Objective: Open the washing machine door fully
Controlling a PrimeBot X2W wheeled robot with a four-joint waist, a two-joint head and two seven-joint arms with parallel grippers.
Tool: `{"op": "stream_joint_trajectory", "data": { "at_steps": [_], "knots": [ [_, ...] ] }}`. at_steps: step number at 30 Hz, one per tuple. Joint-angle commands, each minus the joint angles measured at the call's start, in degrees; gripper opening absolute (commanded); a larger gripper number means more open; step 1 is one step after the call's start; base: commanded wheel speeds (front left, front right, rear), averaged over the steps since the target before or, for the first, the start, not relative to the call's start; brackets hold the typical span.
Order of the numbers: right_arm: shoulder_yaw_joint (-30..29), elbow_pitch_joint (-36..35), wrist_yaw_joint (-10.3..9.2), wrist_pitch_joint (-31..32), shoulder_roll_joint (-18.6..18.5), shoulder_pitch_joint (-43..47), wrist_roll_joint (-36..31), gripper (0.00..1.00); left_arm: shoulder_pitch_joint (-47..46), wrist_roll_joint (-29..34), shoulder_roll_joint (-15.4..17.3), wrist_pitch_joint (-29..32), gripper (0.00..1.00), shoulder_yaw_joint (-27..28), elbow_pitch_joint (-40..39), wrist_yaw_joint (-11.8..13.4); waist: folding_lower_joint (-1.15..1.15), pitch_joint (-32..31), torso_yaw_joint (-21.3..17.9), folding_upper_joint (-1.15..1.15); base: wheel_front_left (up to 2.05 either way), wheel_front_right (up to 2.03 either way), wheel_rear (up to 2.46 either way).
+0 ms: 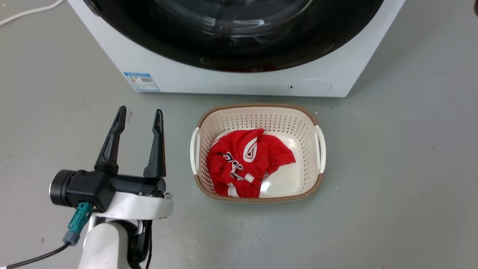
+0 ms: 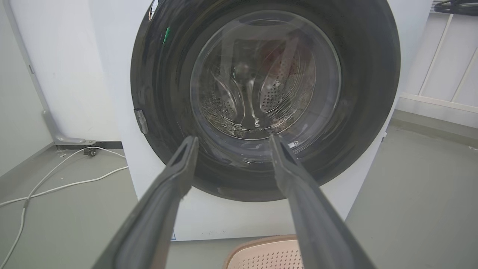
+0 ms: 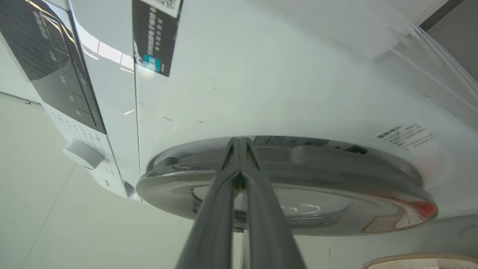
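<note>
The left arm's fingers [image 1: 110, 145] are long, dark and tapered, set into a black wrist block [image 1: 97, 186]. At the block's left end is a black barrel [image 1: 59, 188]. Under the block sit a teal plug [image 1: 79, 218] with a dark cable [image 1: 37, 257] and a glossy white forearm shell [image 1: 130, 209]. The right arm's fingers [image 3: 213, 224] look slim and grey.

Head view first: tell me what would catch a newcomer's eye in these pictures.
The washing machine door, a glossy black disc with a glass centre, spans the top of the head view. Below it on the floor sits a cream basket holding a red garment, the open left gripper beside it. In the right wrist view the right gripper, fingers closed together, points at the door's rim.
</note>
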Motion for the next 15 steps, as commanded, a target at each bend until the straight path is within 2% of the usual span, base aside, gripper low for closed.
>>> {"op": "stream_joint_trajectory", "data": {
  "at_steps": [1,8,15],
  "knots": [
    [1.1,1.8,0.00,1.0,0.8,-2.6,-1.0,0.00,-1.1,-0.2,0.0,-0.1,1.00,0.0,-0.4,-0.1,-0.01,1.8,0.7,0.00,0.00,0.00,0.00],
    [5.1,6.6,0.00,4.8,3.1,-10.0,-4.4,0.00,-3.3,-0.4,0.0,-0.1,1.00,-0.5,-1.4,-0.2,-0.01,5.8,1.8,0.00,0.00,0.00,0.00],
    [6.6,7.0,-0.01,6.1,3.5,-10.8,-5.9,0.00,-4.2,-0.7,0.0,-0.1,1.00,-0.7,-1.6,-0.2,-0.01,7.7,2.1,0.00,0.00,0.00,0.00]
  ]
}}
